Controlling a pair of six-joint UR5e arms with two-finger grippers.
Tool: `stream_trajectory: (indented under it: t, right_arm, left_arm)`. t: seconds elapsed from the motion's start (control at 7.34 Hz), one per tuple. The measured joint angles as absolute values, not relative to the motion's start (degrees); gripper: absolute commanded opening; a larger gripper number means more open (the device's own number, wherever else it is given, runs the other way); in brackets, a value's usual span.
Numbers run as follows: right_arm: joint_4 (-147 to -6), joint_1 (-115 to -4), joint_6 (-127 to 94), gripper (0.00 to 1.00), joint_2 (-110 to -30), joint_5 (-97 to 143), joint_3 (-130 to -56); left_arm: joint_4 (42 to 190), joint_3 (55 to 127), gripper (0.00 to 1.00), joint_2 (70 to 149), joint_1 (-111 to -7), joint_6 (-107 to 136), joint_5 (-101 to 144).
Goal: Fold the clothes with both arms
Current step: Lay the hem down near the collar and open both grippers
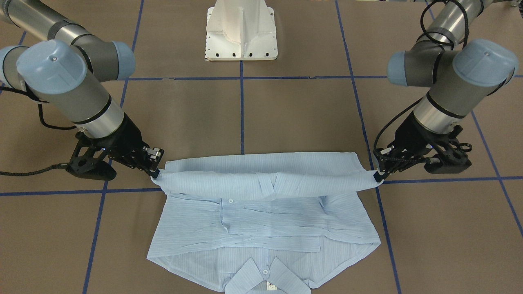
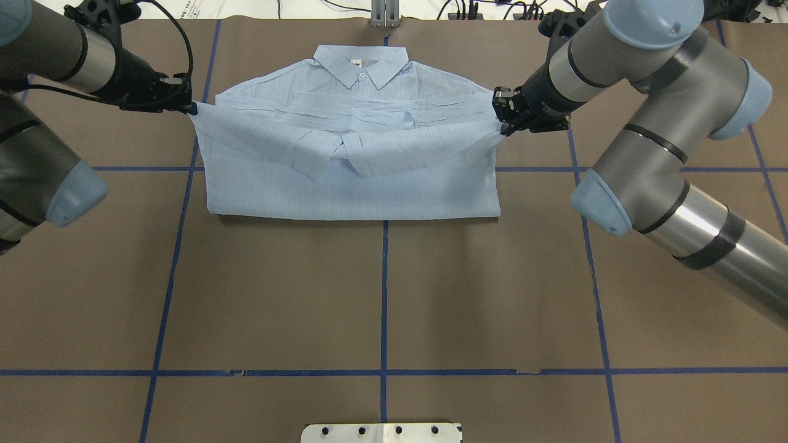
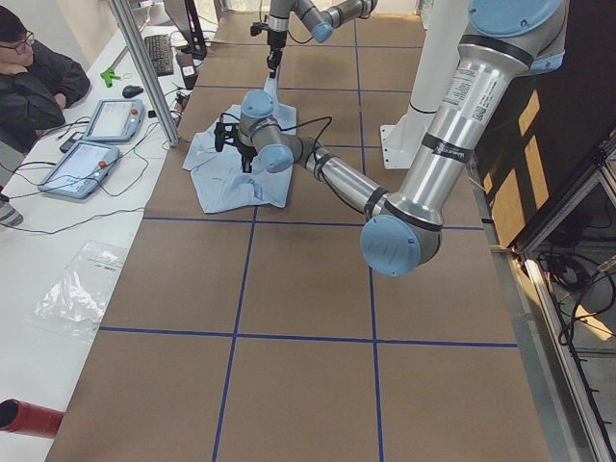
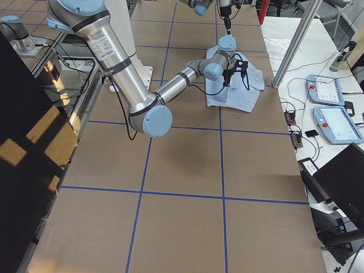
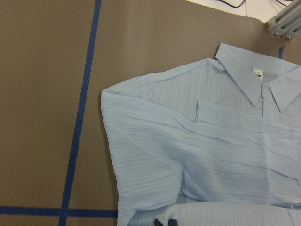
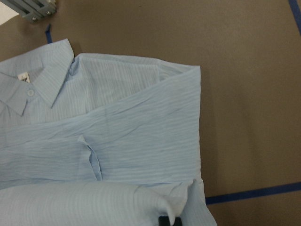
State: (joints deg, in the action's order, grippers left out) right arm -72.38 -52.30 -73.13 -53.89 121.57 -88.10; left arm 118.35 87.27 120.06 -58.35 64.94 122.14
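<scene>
**A:** How far along is the fold?

**B:** About halfway, I'd judge. The shirt (image 2: 351,191) lies on the tabletop (image 2: 277,295), collar away from the robot, sleeves already crossed over the chest.

**A:** And the hands?

**B:** The left hand (image 2: 188,108) and right hand (image 2: 503,120) each pinch a hem corner, raised above the chest. Laying the hem by the collar and letting go remains.

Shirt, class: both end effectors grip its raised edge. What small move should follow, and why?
Probably carry the left end effector and right end effector together toward the collar: the shirt is only part-folded, its held edge short of the shoulders.
</scene>
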Motion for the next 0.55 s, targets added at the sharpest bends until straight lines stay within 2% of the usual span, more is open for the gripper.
stream_trajectory:
  t: [0.27,0.55]
  right_arm:
    - [-70.93,-54.04,-72.97,0.0,-46.91,122.75,-78.41]
    - [-67.54,-54.63,-72.67,0.0,-43.87,122.95,-70.95]
  left_arm:
    - [124.11,75.63,0.0,125.95,-59.46,65.25,122.23]
    - [133.64,64.65,0.0,128.54,-59.96,65.36,121.84]
